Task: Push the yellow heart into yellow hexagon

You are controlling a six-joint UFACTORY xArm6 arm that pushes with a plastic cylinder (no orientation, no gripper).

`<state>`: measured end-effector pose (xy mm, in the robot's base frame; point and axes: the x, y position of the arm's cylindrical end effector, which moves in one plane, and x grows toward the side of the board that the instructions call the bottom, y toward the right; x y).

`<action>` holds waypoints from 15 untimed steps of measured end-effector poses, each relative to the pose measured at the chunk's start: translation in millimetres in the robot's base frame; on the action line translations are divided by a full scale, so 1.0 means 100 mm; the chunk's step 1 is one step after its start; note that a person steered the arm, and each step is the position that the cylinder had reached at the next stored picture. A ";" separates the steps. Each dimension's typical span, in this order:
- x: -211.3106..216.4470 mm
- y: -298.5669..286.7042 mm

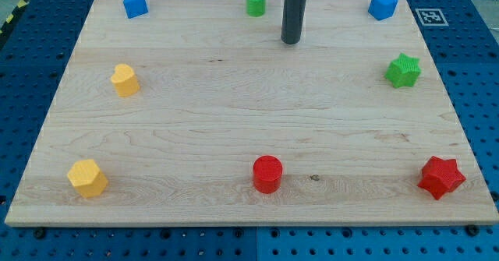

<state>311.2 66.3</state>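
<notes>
The yellow heart (125, 79) lies on the wooden board at the view's left, upper middle. The yellow hexagon (87, 178) lies near the board's bottom left corner, below and a little left of the heart, well apart from it. My tip (291, 40) stands near the view's top centre, far to the right of the heart and just right of a green cylinder (256, 1). It touches no block.
A blue block (135, 4) sits at top left, a blue block (382, 5) at top right, a green star (403, 71) at right, a red cylinder (267, 174) at bottom centre, a red star (440, 177) at bottom right. The board's edge (249, 223) borders a blue pegboard.
</notes>
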 end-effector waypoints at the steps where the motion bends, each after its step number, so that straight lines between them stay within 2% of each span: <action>1: 0.00 0.00; 2: 0.07 -0.19; 4: 0.54 -1.75; 5: 0.62 -2.30; 7: 0.62 -2.58; 11: 0.99 -2.59; 12: 0.97 -2.69; 15: 1.60 -2.70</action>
<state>471.1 -204.0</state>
